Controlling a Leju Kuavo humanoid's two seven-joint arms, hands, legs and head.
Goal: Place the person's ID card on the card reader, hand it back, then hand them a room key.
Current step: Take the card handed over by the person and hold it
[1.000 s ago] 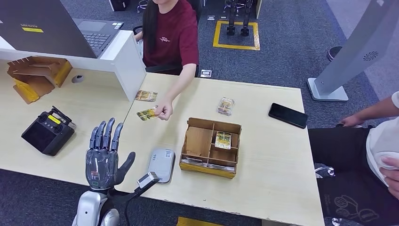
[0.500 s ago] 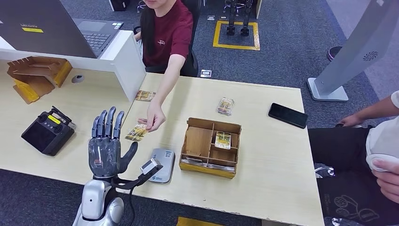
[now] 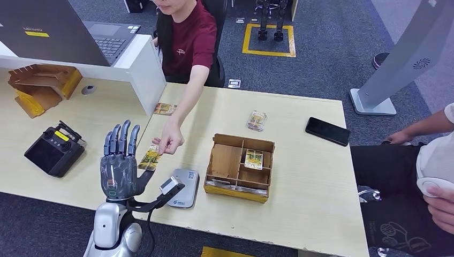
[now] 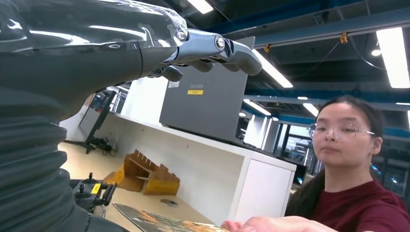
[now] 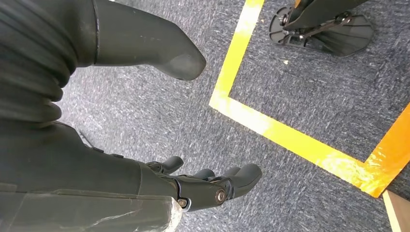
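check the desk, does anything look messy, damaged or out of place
Nothing looks damaged or spilled. Two loose cards lie apart from the wooden tray where a similar card sits: one by the white partition, one behind the tray. A black phone lies askew near the far edge. The person's hand holds a card at the open left hand.

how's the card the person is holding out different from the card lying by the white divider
The yellow-patterned card in the person's fingers is pinched at one edge and held beside the robot's open left hand; the similar card by the white divider lies loose on the table, untouched, farther from the robot. Both look alike in size and colouring.
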